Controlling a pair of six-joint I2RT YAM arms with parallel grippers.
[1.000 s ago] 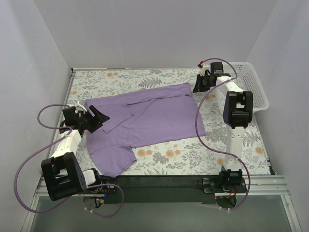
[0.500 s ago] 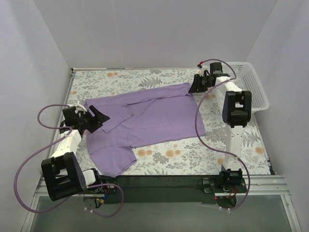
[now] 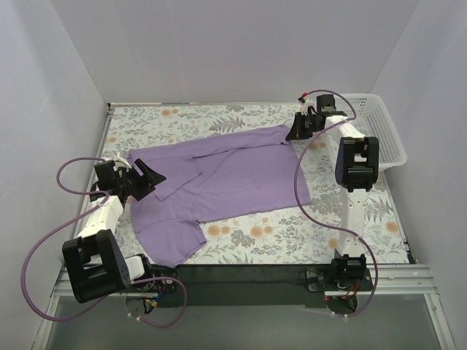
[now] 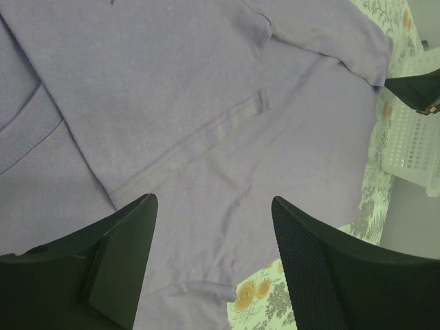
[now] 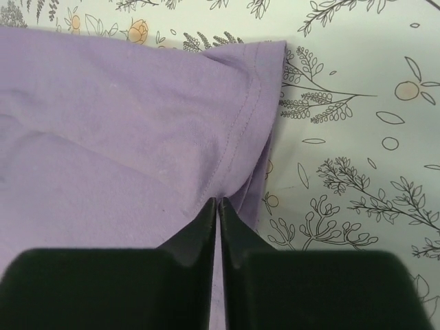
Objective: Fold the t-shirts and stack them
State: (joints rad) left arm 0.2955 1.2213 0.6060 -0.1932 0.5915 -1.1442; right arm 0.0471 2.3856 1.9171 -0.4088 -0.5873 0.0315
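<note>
Right gripper (image 5: 217, 203) on t-shirt (image 5: 117, 130), basket (image 3: 384, 130) nearby

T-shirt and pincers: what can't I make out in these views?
Right wrist: whether the right pincer has t-shirt hem between its tips; its fingers cover the contact.
Top: basket interior, partly behind the right arm.
Left wrist: collar, cut by the left edge.
</note>
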